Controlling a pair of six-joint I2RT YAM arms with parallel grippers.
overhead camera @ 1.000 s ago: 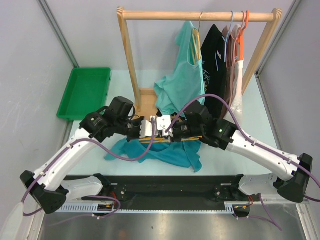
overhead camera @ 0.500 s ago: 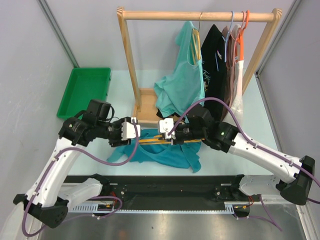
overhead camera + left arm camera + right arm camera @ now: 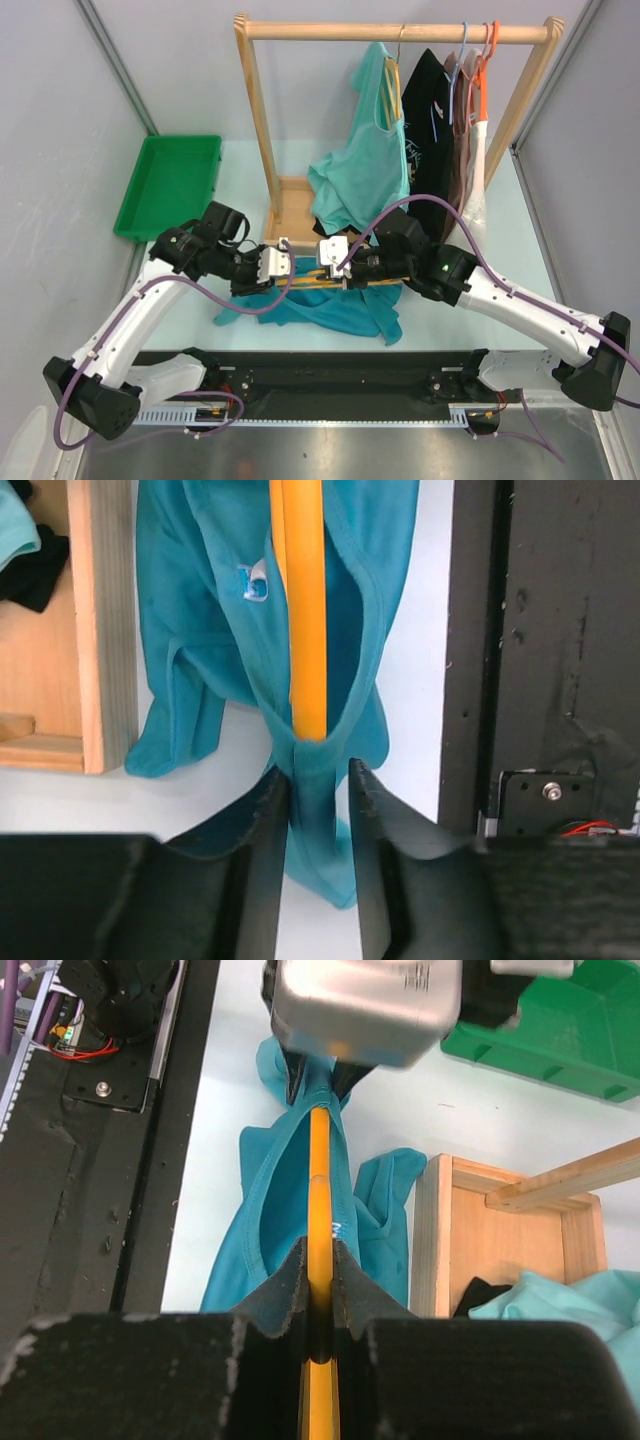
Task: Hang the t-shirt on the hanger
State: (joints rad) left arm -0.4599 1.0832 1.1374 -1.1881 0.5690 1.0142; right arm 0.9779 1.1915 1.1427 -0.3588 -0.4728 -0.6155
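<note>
A wooden clothes rack point(image 3: 395, 31) stands at the far side of the pale table point(image 3: 520, 250). On its rail hang a mint-green shirt point(image 3: 360, 175) on a wooden hanger point(image 3: 392, 90), a black shirt point(image 3: 430, 130) with a small print, a brown garment point(image 3: 462, 140) and a white cloth point(image 3: 480, 170) under an orange hanger point(image 3: 481, 65). The rack's base is a shallow wooden box point(image 3: 292, 205). A green tray point(image 3: 170, 185) lies at the far left. A black strip point(image 3: 340, 365) runs along the near edge.
</note>
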